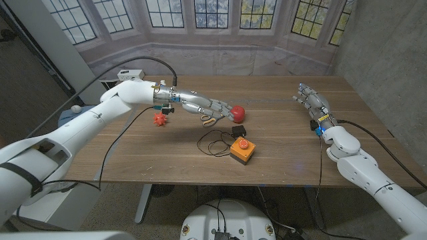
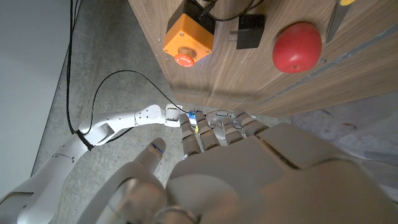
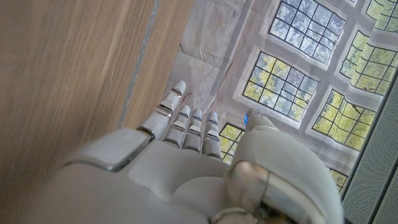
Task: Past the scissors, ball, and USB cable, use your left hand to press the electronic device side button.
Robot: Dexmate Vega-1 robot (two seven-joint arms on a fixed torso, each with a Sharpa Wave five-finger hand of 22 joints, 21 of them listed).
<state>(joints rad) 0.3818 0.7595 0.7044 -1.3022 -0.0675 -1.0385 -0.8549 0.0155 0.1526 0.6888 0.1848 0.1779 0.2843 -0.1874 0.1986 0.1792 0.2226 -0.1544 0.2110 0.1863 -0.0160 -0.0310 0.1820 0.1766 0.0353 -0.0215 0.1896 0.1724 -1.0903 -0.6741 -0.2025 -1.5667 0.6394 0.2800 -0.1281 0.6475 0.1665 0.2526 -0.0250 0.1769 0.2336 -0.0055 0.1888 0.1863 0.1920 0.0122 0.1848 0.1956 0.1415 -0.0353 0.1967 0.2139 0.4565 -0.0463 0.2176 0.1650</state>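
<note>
While the left hand point(image 1: 203, 107) hovers with fingers stretched apart above the scissors point(image 1: 209, 121) beside the red ball point(image 1: 237, 111), the orange button box point(image 1: 243, 150) sits nearer the table edge, past the black cable point(image 1: 215, 141); it should swing over them, curl fingers, press squarely, while the right hand point(image 1: 313, 102) waits open, far from the box

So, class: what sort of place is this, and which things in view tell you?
Probably an indoor robotics test room. A wooden table carries an orange button box with cables, a printed backdrop of windows hangs behind it, and the floor is bare concrete.
</note>
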